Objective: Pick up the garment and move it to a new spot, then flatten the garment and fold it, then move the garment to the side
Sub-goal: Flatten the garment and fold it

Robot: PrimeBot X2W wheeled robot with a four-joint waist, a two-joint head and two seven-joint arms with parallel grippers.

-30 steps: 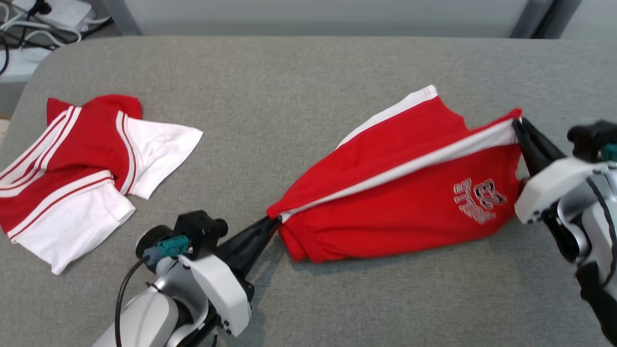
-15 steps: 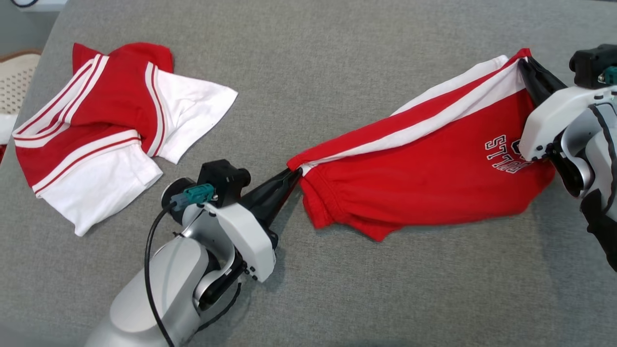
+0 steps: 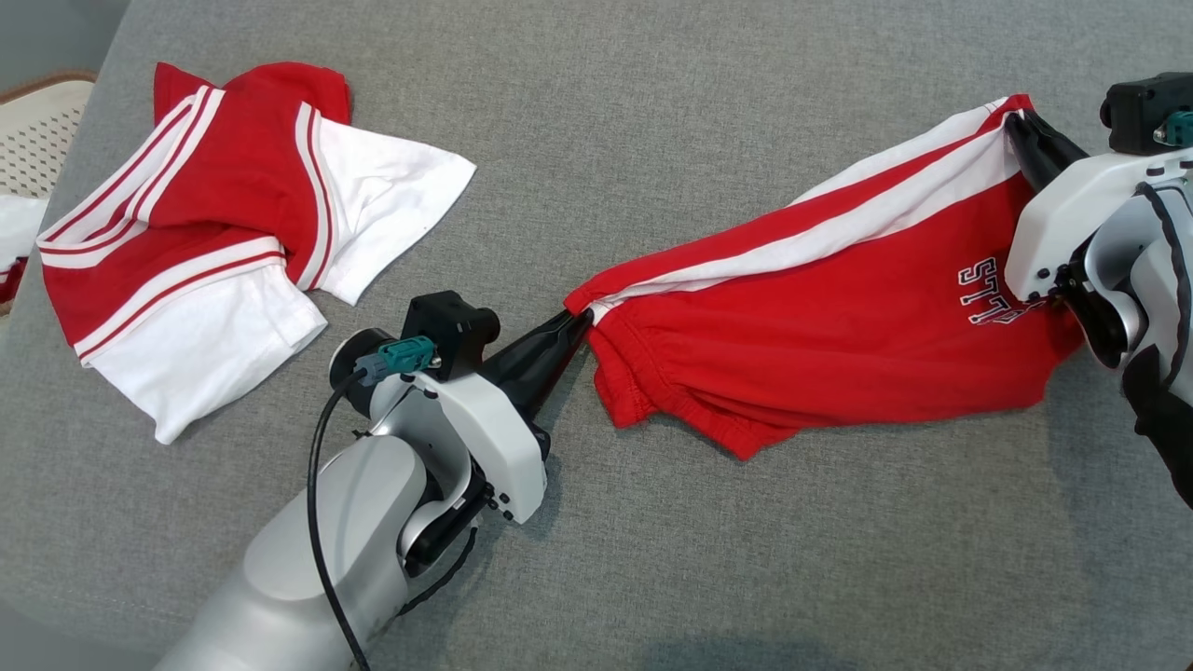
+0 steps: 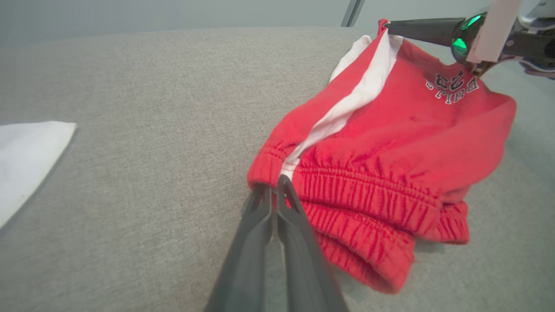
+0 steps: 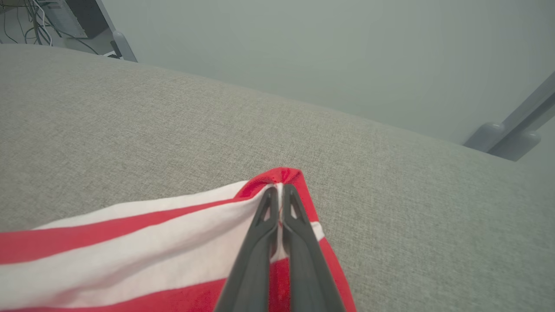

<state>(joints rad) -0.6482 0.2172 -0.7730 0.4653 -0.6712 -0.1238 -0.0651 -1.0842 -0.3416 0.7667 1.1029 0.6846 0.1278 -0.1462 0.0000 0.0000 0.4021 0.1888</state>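
On the grey fabric-covered bench (image 3: 652,112) in front of me, a pair of red jersey shorts (image 3: 820,317) with a white side stripe (image 3: 839,231) is strung between my two arms, right of centre in the head view. My left pincer (image 3: 580,321) is pressed together on one corner of the gathered elastic waistband (image 4: 368,190), just where the stripe ends; along my own fingers (image 4: 260,216) I see the tips closed on that red edge with no gap between them. My right pincer (image 3: 1011,126) is likewise pinching the opposite end of the stripe, at the leg hem, and from that wrist the red corner (image 5: 282,175) bunches around the closed tips (image 5: 279,190).

The striped top edge runs taut from one pincer up to the other. Below it the red cloth sags in loose folds towards the bench, throwing a shadow under its lower edge; I cannot tell how much of it rests on the surface. The outlined lettering (image 3: 993,289) sits near my right pincer, partly hidden behind its pale housing.

Well apart on my left, a crumpled red and white striped shirt (image 3: 214,214) lies on the bench.
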